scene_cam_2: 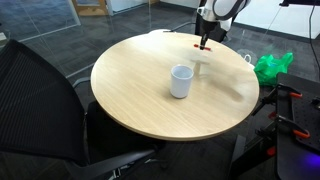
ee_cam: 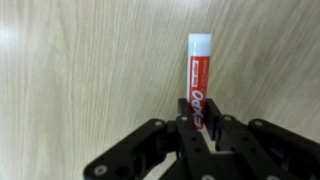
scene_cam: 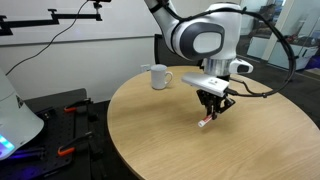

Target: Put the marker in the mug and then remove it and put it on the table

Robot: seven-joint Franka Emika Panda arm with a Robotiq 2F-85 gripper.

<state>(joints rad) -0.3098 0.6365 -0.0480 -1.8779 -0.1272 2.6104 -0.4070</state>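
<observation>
1. In an exterior view the white mug stands upright left of centre on the round, tan wood-grain table, well apart from the arm.
2. The marker is a slim stick with a red body, pale lettering and a white end. In the wrist view it runs up the frame just right of centre, white end topmost.
3. The gripper is clamped on the marker's red body, jaws drawn in narrow around it.
4. Right of centre in an exterior view, the marker hangs tilted beneath the gripper, white end lowest and clear of the tabletop.
</observation>
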